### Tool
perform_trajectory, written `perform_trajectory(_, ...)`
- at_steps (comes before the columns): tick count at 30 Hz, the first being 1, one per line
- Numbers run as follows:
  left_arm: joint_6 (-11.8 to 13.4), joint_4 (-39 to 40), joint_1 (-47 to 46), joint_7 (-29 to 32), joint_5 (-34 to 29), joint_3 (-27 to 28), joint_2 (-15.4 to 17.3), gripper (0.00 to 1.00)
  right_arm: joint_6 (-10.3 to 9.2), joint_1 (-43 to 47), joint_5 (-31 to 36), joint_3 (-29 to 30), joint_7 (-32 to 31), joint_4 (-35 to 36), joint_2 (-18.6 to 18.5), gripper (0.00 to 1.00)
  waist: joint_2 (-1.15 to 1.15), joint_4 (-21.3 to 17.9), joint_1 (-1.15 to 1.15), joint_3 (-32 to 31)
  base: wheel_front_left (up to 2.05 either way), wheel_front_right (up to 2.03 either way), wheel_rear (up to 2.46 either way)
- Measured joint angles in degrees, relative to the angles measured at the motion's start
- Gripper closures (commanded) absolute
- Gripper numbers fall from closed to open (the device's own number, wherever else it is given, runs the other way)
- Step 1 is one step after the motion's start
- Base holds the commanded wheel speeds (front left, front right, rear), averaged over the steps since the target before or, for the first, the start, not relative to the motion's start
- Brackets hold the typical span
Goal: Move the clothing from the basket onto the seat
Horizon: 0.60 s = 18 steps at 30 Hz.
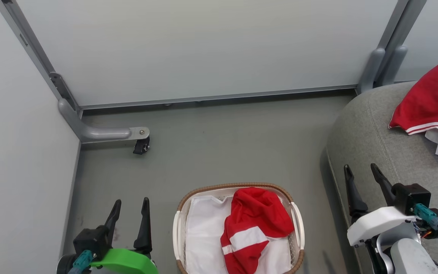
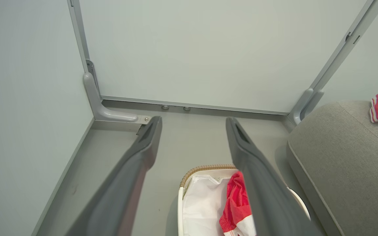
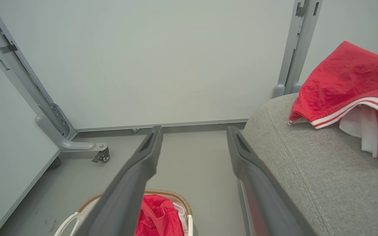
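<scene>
A red garment with white bands (image 1: 255,224) lies crumpled in the white basket (image 1: 296,220) on a white sheet, at the bottom middle of the head view. It also shows in the left wrist view as red fabric (image 2: 236,203) and in the right wrist view (image 3: 157,214). Another red garment (image 1: 434,106) lies on the grey seat (image 1: 371,129) at the right. My left gripper (image 1: 130,208) hangs open, empty, left of the basket. My right gripper (image 1: 360,171) is open and empty over the seat's rounded edge.
Pale partition panels close off the back and left. A grey metal foot with a small black caster (image 1: 141,145) juts onto the floor at the back left. Another grey post (image 1: 384,64) stands behind the seat. Grey floor lies between basket and back wall.
</scene>
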<state>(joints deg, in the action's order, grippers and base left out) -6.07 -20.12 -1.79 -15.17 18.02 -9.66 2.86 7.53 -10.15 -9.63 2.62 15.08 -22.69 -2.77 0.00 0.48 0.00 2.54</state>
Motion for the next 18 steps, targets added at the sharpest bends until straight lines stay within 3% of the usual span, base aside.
perform_trajectory(10,-0.82,-1.43,-6.76,0.0,-2.54,-4.56,-0.03,0.0,0.0,-3.18,-0.09,1.07,0.0,2.14,-0.02,0.0,0.0,-0.35,0.0,4.41,0.0,0.0,0.0)
perform_trajectory(18,-1.25,-9.37,-20.35,0.01,-7.31,-12.23,0.37,0.0,0.0,-8.84,1.47,0.87,0.01,4.76,-0.01,0.0,0.0,-1.16,0.0,11.67,0.0,0.0,0.0)
